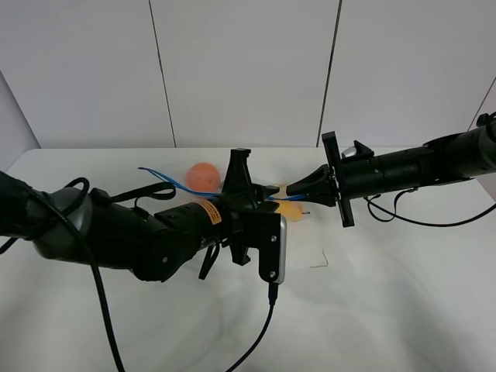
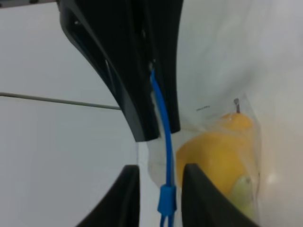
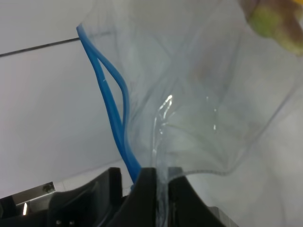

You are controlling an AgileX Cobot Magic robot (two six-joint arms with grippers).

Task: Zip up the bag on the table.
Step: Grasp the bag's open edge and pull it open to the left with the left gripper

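The clear bag (image 1: 232, 186) hangs above the white table (image 1: 387, 310), reaching from my right gripper leftward past my left gripper. Its blue zipper strip (image 1: 167, 180) runs left to right, with an orange fruit (image 1: 203, 177) and a yellow fruit (image 1: 291, 210) inside. My right gripper (image 1: 291, 191) is shut on the bag's right end; its wrist view shows the film and the blue strip (image 3: 113, 113) pinched in the gripper (image 3: 161, 182). My left gripper (image 1: 263, 194) sits just left of it. In the left wrist view its fingers (image 2: 128, 189) flank the blue slider (image 2: 166, 201) with small gaps; the yellow fruit (image 2: 218, 156) lies beyond.
The left arm's body and its cables (image 1: 101, 310) cross the front left of the table. The right arm's cable (image 1: 411, 217) trails on the table at the right. A white panelled wall (image 1: 248, 70) stands behind the table.
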